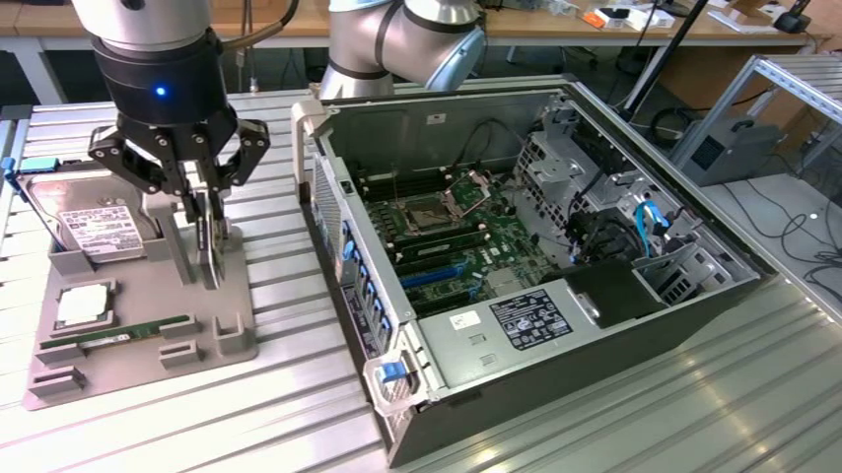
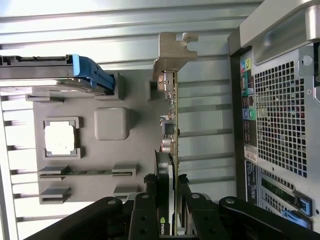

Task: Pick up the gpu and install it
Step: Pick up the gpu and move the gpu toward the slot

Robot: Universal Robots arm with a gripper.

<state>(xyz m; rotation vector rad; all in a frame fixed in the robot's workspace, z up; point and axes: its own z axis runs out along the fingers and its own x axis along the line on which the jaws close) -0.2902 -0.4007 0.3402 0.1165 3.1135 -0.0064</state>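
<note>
The fingers (image 2: 144,215) are clenched on the gpu (image 1: 211,258), one against each flat face, gripping its upper edge. The gpu hangs upright above the grey holder tray (image 1: 145,335), near the worktop's (image 1: 290,414) edge on the exterior view's left, beside the open computer case (image 1: 435,118).

Arm (image 1: 394,39) bent up high, wrist (image 1: 152,59) pointing straight down. Gripper (image 1: 211,212) hangs vertical, both fingers (image 2: 145,210) pinched against the flat sides of the gpu (image 2: 170,60), partly closed.

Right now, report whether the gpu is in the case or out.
Out: the gpu hangs upright over the tray, gripper closed on it, beside the case.
</note>
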